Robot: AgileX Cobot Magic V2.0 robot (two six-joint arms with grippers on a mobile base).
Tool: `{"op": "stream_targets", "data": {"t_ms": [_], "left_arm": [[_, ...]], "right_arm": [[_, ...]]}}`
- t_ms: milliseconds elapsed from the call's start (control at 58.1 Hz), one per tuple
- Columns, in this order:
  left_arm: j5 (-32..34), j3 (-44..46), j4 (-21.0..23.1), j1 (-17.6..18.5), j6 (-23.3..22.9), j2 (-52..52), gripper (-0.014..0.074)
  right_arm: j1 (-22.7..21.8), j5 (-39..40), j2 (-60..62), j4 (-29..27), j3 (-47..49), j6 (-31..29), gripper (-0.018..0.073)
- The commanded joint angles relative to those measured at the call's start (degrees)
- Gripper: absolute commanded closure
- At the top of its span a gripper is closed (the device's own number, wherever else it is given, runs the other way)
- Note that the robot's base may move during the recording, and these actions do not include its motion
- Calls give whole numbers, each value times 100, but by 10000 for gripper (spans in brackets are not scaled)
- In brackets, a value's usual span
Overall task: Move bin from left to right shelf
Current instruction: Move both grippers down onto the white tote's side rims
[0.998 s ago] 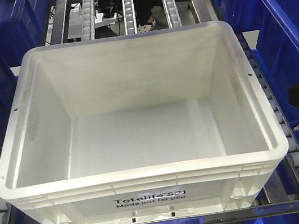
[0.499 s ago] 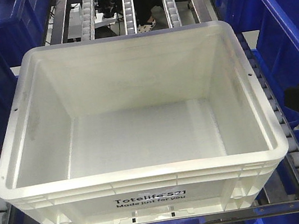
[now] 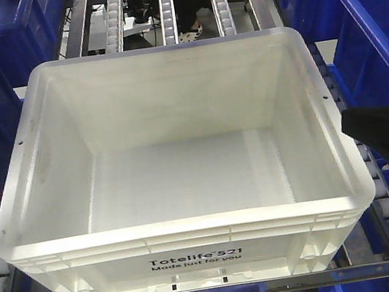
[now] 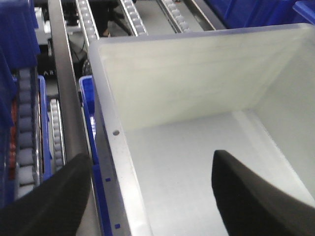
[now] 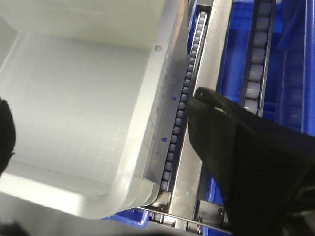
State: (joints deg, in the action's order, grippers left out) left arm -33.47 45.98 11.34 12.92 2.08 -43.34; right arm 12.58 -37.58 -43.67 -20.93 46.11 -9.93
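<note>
- The bin (image 3: 185, 227) sits upright on the roller rack (image 3: 387, 218), its printed wall at the rack's front edge; dark blue bins (image 3: 375, 21) flank it on both sides.
- The left claw (image 4: 150, 158) is spread wide and grips nothing; it straddles the bin's left wall, one finger (image 4: 54, 199) outside over the rollers, the other inside above the floor.
- The right claw (image 5: 101, 110) is likewise wide apart with nothing held; it straddles the right wall, one finger (image 5: 241, 147) outside over the roller track.
- Whether any finger touches a wall cannot be told.
</note>
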Motion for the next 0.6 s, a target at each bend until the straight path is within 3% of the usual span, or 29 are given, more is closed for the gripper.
{"op": "stream_targets", "data": {"t_ms": [0,361,585], "left_arm": [[545,205,37,26,-208,-232,89],[727,352,-807,26,-780,-1333,90],[236,1148,-844,26,-878,-1988,90]], "right_arm": [[-3,463,-247,46,215,56,-85],[-3,181,-1566,219,1246,61,-69],[-3,-28,-2171,224,1759,61,-58]]}}
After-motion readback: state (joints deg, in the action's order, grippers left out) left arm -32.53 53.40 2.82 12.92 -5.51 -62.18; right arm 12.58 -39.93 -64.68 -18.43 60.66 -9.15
